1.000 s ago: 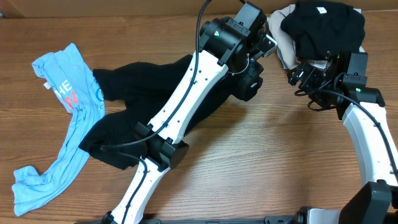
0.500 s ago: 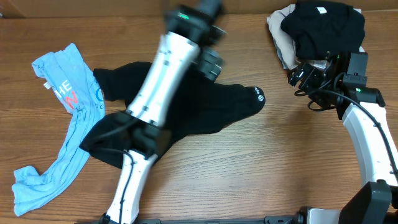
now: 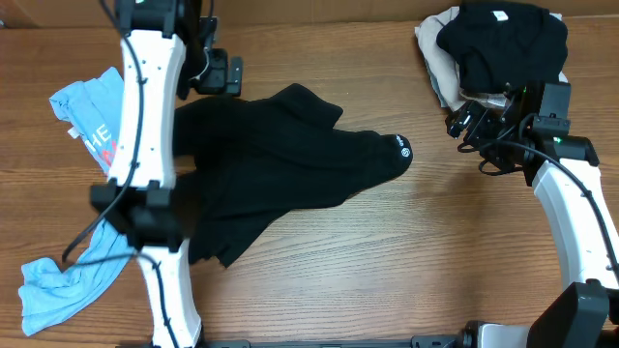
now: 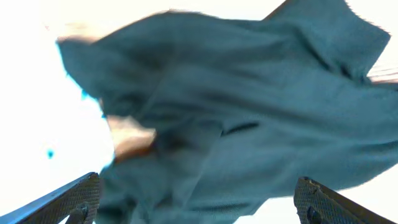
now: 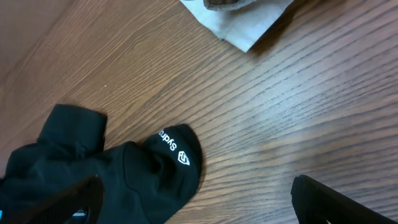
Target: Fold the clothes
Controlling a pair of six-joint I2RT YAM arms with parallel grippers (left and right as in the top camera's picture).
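Note:
A black T-shirt [image 3: 280, 164] lies crumpled across the middle of the table, and its sleeve with a small white logo [image 3: 398, 148] points right. My left gripper [image 3: 221, 73] hangs open above the shirt's back left edge. In the left wrist view the fingers [image 4: 78, 198] stand wide apart with the shirt [image 4: 249, 112] beyond them and nothing held. A light blue T-shirt [image 3: 92, 135] with red lettering lies at the far left. My right gripper [image 3: 462, 118] is open and empty right of the sleeve [image 5: 177, 152].
A pile of black clothes [image 3: 508, 39] over a beige one [image 3: 435, 43] sits at the back right, just behind the right gripper. A corner of the beige cloth [image 5: 242, 28] shows in the right wrist view. The left arm [image 3: 140, 164] crosses the blue shirt's edge.
The left gripper opened and let go of the black shirt near the right pile, then swung left to the table's back left. The sleeve now lies flat. The right arm stayed put.

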